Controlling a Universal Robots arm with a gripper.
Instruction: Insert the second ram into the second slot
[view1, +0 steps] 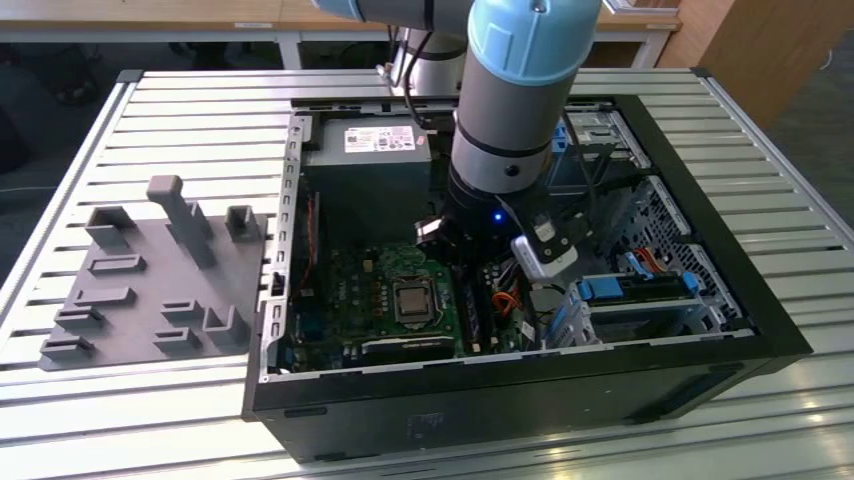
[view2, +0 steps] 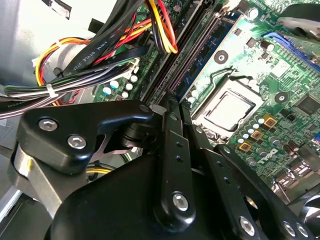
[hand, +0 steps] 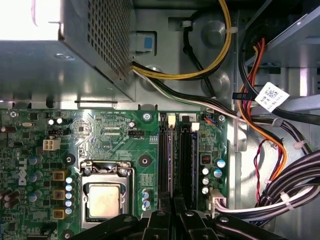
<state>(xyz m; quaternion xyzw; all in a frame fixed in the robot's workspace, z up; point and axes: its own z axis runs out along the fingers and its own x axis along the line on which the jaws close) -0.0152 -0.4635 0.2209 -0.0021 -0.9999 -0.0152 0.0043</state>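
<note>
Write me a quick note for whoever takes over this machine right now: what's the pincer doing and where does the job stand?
Pincer: shut, holding nothing that can be seen, down inside the open computer case.
Things: its tips are right over the memory slots; a blue ram stick stands in the slots just ahead of them.
Done: a stick is in a slot.
Left: can't tell whether it is the second ram or whether it is fully seated.
</note>
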